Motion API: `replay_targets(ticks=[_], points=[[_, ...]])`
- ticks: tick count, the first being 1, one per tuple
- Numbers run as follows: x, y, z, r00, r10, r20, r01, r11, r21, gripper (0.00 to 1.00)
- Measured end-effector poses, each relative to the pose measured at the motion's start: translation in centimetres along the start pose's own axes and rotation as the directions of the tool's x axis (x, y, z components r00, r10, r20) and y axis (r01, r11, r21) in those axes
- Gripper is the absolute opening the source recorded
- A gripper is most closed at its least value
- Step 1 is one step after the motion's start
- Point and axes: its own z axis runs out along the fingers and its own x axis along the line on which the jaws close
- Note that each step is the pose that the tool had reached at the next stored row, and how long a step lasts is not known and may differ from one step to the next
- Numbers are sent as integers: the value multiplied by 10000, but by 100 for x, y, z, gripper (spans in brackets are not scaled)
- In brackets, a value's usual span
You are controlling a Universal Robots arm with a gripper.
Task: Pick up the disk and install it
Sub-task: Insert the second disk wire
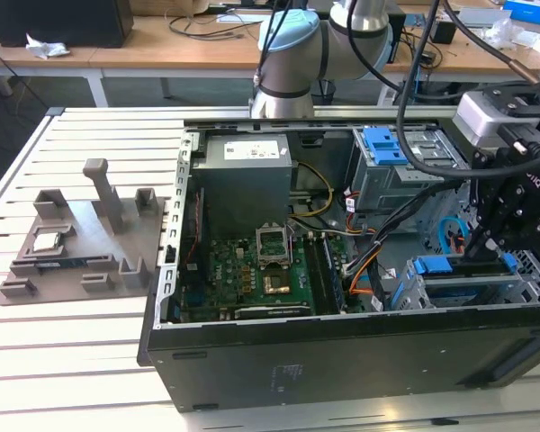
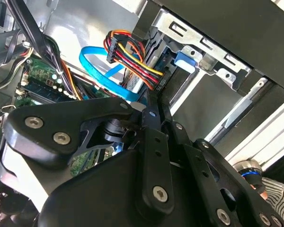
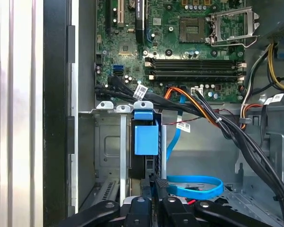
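The disk (image 1: pixel 443 266) stands on edge in the metal drive cage (image 1: pixel 414 292) at the front corner of the open computer case, on the exterior view's right. Its blue plastic rail (image 3: pixel 146 138) faces up in the first wrist view, and a blue tab (image 2: pixel 184 60) shows in the second wrist view. My gripper (image 1: pixel 480 250) hangs right over the cage. Its black fingers (image 3: pixel 157 183) are pressed together, with the tips at the disk's near end. Between the fingers I see nothing. My gripper (image 2: pixel 150 106) has a bundle of coloured wires just beyond it.
A blue flat cable (image 3: pixel 199 185) and black cable bundles (image 3: pixel 217 123) run beside the cage. The motherboard (image 1: pixel 252 270) and grey power-supply box (image 1: pixel 243 180) fill the case's left part. A second cage with a blue part (image 1: pixel 382 148) stands behind. A grey fixture (image 1: pixel 81 243) lies on the table outside.
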Motion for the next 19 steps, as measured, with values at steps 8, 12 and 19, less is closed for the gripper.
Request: replay_targets(ticks=[8, 12, 19], points=[[5, 7, -63, 10000, -1, 0, 1, 10000, 4, 16], [48, 7, -65, 10000, -1, -1, 1, 10000, 5, 16], [96, 2, -25, 10000, -1, -1, 1, 10000, -23, 16]])
